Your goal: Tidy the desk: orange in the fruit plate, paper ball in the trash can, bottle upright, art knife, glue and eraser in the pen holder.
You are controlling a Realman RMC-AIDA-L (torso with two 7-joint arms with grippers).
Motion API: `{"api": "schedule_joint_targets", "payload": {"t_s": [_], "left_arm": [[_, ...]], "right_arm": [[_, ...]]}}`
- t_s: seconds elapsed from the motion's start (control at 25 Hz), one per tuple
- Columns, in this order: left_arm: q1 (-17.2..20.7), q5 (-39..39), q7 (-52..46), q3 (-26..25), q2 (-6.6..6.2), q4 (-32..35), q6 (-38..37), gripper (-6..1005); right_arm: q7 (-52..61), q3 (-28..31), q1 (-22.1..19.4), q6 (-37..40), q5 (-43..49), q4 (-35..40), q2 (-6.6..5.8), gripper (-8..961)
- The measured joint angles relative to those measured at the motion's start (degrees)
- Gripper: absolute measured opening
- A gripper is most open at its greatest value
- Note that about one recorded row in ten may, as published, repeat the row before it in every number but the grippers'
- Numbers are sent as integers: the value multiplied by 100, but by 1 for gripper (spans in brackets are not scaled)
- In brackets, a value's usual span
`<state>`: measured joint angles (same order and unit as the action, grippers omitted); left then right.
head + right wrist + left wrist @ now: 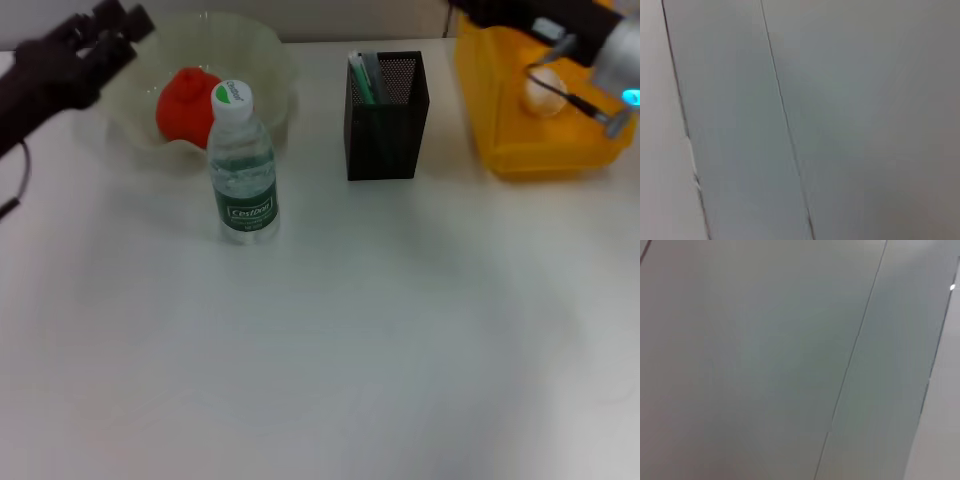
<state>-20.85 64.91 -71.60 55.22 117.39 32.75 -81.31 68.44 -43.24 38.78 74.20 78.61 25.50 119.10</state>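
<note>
Left gripper [110, 25] is raised at the upper left of the frame, above the fruit plate [270, 60]; whether its fingers are apart cannot be told. An orange [183, 102] lies in the plate, and the bottle [242, 165] stands upright just before it. At centre top is seen the pen holder [387, 115]. At upper right, the right arm [560, 30] is held over the yellow trash can [540, 130], in which a paper ball [545, 97] lies.

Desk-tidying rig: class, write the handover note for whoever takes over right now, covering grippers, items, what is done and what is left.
Left gripper: raised at the far left by the fruit plate, holding nothing visible.
Right arm: raised at the far right over the yellow trash can; gripper fingers out of view.
Done: orange in the plate; bottle upright in front of it; paper ball in the can; pen holder holds items, not identifiable.
Left: nothing loose on the desk; confirm knife, glue and eraser are in the holder.
</note>
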Motion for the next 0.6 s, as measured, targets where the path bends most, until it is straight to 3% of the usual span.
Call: {"api": "schedule_joint_targets", "payload": {"t_s": [0.04,0.08,0.12,0.16,0.24,0.28,0.48,0.6], "left_arm": [[1,10,-243,10,-117,84,-131,485],[1,10,-243,10,-117,84,-131,485],[-12,29,-518,32,-268,129,-309,485],[-83,166,-866,40,-520,166,-764,485],[-99,245,-958,31,-582,190,-936,485],[-127,488,-1268,6,-704,319,-1295,485],[-132,825,-1589,2,-747,533,-1552,503],[-288,1560,-1719,7,-727,618,-2202,556]], "right_arm": [[288,-2,-106,204,4,157,-6,562],[288,-2,-106,204,4,157,-6,562],[929,-33,-309,633,31,469,-31,563],[1598,-231,-515,1041,71,849,-114,563],[1885,-368,-585,1190,118,1013,-163,565],[2479,-660,-700,1502,315,1386,-284,566],[3069,-789,-645,2209,1065,1774,-368,572],[3069,-840,-530,2490,1465,1831,-367,653]]}}
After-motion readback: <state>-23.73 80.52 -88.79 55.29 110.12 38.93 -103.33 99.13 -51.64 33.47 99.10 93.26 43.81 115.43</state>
